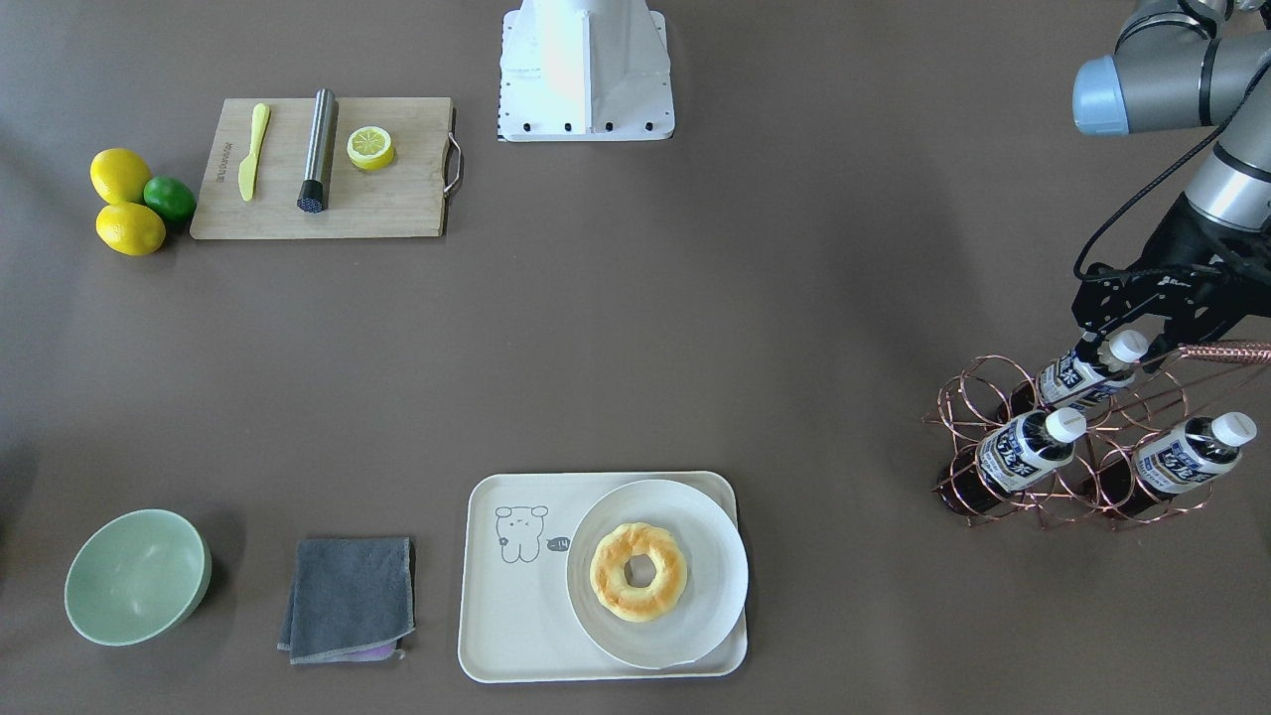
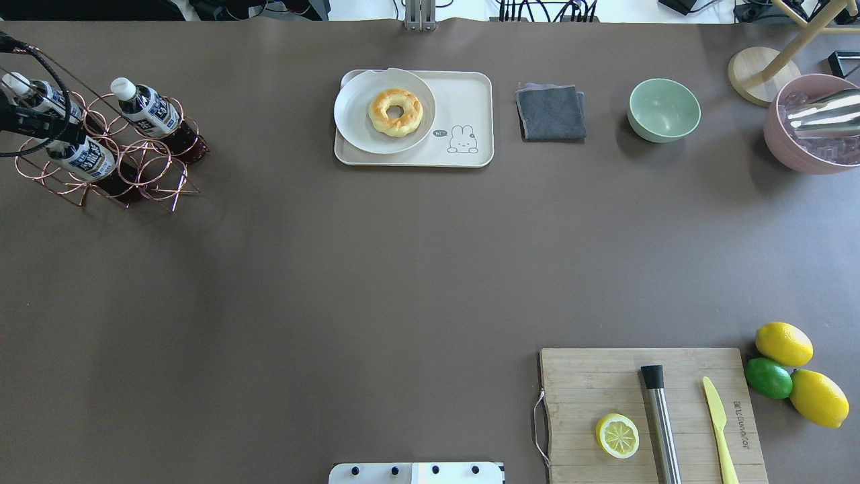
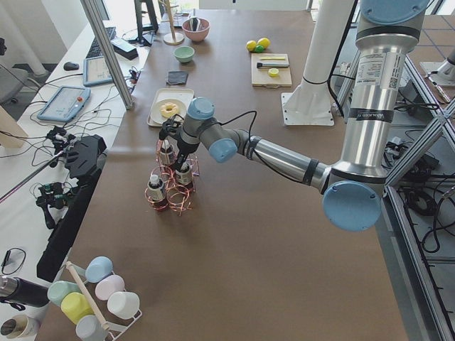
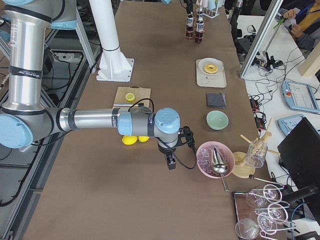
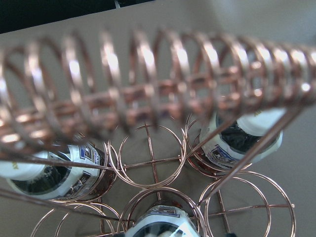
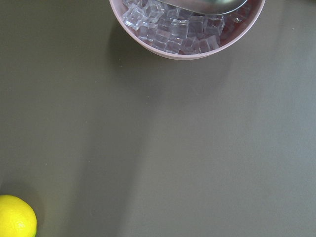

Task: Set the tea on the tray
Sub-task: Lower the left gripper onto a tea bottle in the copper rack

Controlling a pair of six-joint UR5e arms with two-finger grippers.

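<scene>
Left gripper point(image 1: 1110, 350) is hovering at the tea point(image 1: 1072, 378) in the rack point(image 1: 1078, 478) at the tabletop's far left corner, can't tell if the jaws are gripping, and the tray point(image 1: 516, 621) is waiting bottle-less.

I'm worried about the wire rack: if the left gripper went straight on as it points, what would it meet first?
Probably the cap of the top tea bottle, right at the left gripper in the front-facing view. The copper rack's coiled handle runs close beside; depth is unclear.
</scene>
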